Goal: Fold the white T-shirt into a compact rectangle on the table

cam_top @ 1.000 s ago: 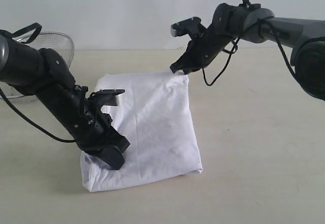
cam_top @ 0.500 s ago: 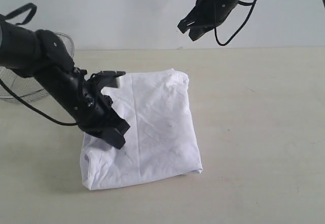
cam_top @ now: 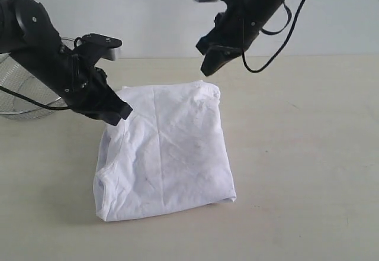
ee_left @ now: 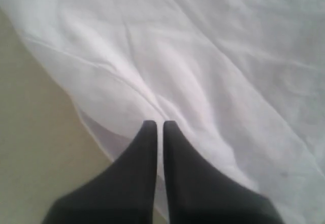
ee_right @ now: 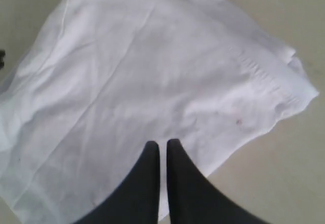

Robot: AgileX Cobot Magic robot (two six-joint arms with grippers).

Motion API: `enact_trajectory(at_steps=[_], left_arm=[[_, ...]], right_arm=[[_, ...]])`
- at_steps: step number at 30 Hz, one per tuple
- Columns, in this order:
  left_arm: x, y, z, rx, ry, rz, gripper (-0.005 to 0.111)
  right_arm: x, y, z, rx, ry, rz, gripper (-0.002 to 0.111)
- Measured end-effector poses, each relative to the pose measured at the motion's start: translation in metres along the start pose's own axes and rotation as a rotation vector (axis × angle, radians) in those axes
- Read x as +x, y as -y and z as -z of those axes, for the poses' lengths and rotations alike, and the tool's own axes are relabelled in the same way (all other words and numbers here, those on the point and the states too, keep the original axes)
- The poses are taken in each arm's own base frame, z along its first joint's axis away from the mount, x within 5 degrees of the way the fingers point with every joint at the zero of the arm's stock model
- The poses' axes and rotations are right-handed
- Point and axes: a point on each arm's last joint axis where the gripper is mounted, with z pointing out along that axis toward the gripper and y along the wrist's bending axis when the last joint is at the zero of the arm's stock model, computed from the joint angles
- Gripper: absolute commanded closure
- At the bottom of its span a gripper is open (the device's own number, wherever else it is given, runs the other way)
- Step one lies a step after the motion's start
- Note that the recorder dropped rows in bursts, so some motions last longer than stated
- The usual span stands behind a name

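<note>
While my left gripper [cam_top: 122, 112] hangs over the shirt's [cam_top: 169, 151] far left corner and my right gripper [cam_top: 211, 67] hangs above its far right corner, both pairs of fingers are pressed together, holding nothing. The shirt lies folded in a rumpled rectangle mid-tabletop [cam_top: 308, 154], with a basket [cam_top: 23, 98] at the far left edge.

The shirt [cam_top: 166, 154] lies flat on the tabletop [cam_top: 296, 154], near the middle, folded into 1 bundle. The left pincer [cam_top: 121, 112] hangs over its rear left corner, right above the cloth's edge. The right pincer [cam_top: 208, 68] is over the rear right corner, well clear above it. The basket [cam_top: 15, 77] sits far left, behind the left arm.
</note>
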Motion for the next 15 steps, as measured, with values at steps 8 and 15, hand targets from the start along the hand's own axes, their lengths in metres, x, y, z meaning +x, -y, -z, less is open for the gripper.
enact_trajectory(at_steps=[8, 15], left_arm=[[0.017, -0.043, -0.002, 0.002, -0.052, 0.138, 0.102], [0.029, -0.079, 0.015, 0.174, 0.044, 0.310, 0.102]], right_arm=[[0.050, 0.044, -0.022, -0.070, 0.011, -0.102, 0.109], [0.083, 0.111, -0.029, -0.166, 0.266, -0.381, 0.109]])
